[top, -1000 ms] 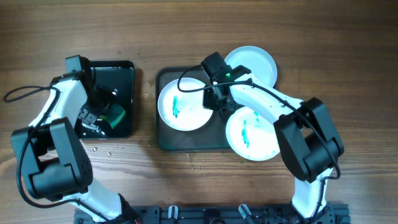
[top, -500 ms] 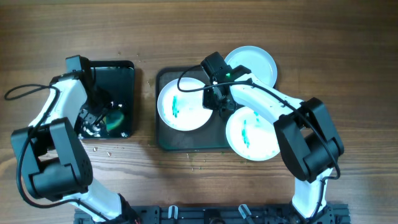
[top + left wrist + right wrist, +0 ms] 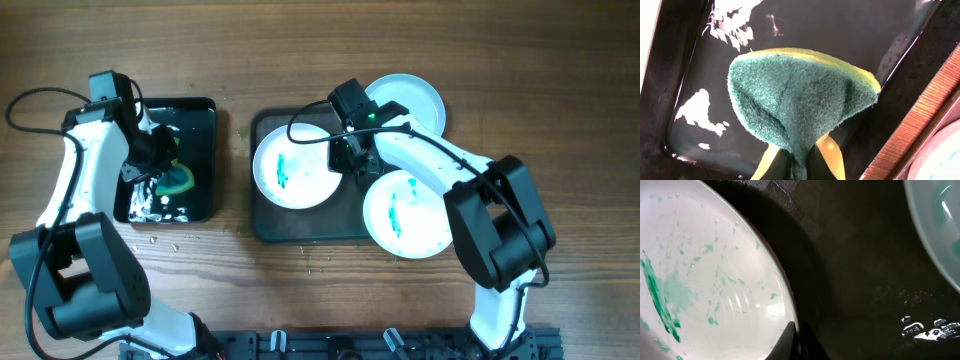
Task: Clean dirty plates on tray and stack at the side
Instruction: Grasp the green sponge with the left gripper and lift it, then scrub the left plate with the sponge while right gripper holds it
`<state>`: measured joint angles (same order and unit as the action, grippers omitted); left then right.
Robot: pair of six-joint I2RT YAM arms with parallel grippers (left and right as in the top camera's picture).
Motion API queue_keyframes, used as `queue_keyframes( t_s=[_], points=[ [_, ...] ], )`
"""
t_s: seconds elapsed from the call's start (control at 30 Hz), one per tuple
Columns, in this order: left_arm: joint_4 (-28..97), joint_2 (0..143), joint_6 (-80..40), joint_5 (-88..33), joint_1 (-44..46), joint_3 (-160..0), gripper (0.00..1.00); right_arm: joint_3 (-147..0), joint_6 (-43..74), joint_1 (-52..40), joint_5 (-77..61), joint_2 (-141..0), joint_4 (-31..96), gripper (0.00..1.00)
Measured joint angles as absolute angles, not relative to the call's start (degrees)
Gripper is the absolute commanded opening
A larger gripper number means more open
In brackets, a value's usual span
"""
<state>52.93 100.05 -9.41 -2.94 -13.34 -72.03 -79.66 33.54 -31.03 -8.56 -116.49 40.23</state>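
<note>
Sponge, green over yellow, pinched in shut left gripper above wet black tray. On grey tray, smeared left plate, its right rim nipped by closed right gripper. Further right, second smeared plate overhanging grey tray's near corner; smeared plate behind, half off it.

Setting: robotics lab bench. Wood-grain table, black mounting rail, two white-and-black arms. Loose cable present.
</note>
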Motion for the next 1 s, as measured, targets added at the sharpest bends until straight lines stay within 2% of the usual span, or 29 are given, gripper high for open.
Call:
queue_keyframes(
  t_s=[0.27,0.37,0.67,0.8,0.93,1.0],
  points=[
    [52.03,100.05,-7.55,-3.79,-8.38,-72.03,0.04,-79.66,32.67,-31.03,-9.02,-116.49,40.18,0.04],
    [50.74,100.05,-7.6,-8.25,-6.52,-72.03,0.04,-79.66,32.67,-31.03,-9.21,-116.49,40.14,0.04],
    [44.64,104.44,-14.31,-14.37,15.64,-72.1,0.04,-79.66,32.18,-28.75,-12.45,-116.49,40.21,0.04],
    [41.93,110.48,-16.71,-14.35,17.52,-72.1,0.04,-79.66,32.03,-28.67,-12.69,-116.53,40.1,0.04],
    [43.44,111.28,-27.86,-12.05,18.33,-73.17,0.04,-79.66,32.01,-28.67,-13.06,-117.12,40.03,0.04],
    [43.22,111.44,-27.31,-14.52,18.31,-73.21,0.04,-79.66,32.01,-28.6,-13.52,-117.19,39.99,0.04]
  ],
)
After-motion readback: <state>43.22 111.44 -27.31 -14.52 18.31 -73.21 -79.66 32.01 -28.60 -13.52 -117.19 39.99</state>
